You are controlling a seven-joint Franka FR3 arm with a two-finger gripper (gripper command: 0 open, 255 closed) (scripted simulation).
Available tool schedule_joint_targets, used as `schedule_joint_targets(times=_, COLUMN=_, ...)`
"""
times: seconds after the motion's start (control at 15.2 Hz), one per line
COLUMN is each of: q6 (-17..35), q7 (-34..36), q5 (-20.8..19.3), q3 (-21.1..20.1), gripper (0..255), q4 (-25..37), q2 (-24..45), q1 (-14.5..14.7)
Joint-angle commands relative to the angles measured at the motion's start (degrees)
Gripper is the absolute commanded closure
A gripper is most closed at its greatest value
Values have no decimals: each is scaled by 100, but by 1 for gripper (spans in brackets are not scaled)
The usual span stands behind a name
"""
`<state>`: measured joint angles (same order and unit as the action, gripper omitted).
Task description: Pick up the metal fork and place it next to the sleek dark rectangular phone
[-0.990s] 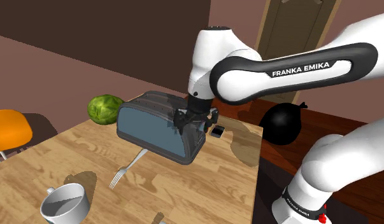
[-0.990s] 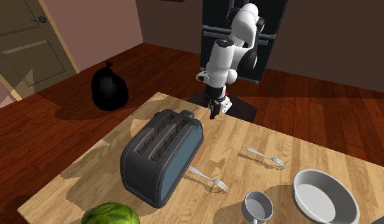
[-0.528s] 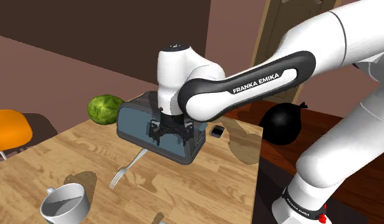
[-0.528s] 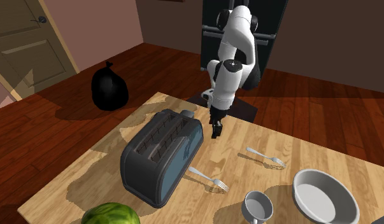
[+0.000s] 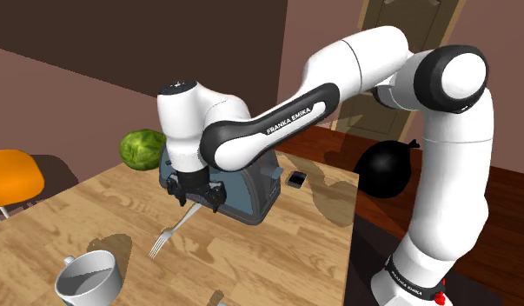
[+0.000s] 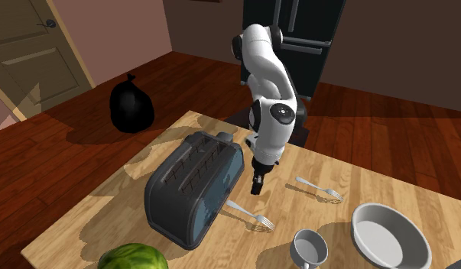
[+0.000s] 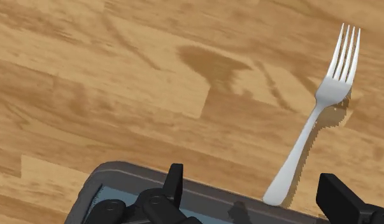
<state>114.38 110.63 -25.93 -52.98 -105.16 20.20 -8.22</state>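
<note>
Silver fork (image 7: pixel 306 141) lies on the wooden counter (image 5: pixel 268 252), just beside a dark toaster (image 5: pixel 251 184). Black hand (image 5: pixel 195 198) hovers over its handle, fingers spread, empty. Dark phone (image 5: pixel 296 180) sits beyond the toaster, toward the shoulder view's right. Grasping, carrying and placing apparently remain.

Brand lettering on the robot
"FRANKA EMIKA" runs in black capitals along a white strip in the dark forearm band (image 5: pixel 295 117) of the white arm (image 5: pixel 373 52), above the claw (image 5: pixel 196 198).

Silver fork (image 7: pixel 330 89); tan, wood-grained table (image 7: pixel 107 83); dark grey toaster (image 6: pixel 183 183) with blue side panel; mottled green melon (image 5: pixel 144 148); glossy black bag (image 5: pixel 386 171).
</note>
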Motion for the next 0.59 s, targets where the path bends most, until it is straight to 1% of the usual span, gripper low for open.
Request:
schedule_joint_targets(times=0.0, q6=-181, q7=552, q5=-421, q3=329, gripper=0, q4=537, q2=628, q1=456)
schedule_joint_targets(times=0.26, q6=-625, q7=1230, q5=-829, q3=897, gripper=0, q4=1818, q2=1680, q1=1269)
schedule_joint_targets(times=0.33, q6=-704, q7=1317, q5=-872, q3=990, gripper=0, q4=2063, q2=1857, q1=1400)
schedule_joint_targets(times=0.53, q6=-532, q7=1359, q5=-937, q3=1040, gripper=0, q4=1946, q2=1931, q1=1385)
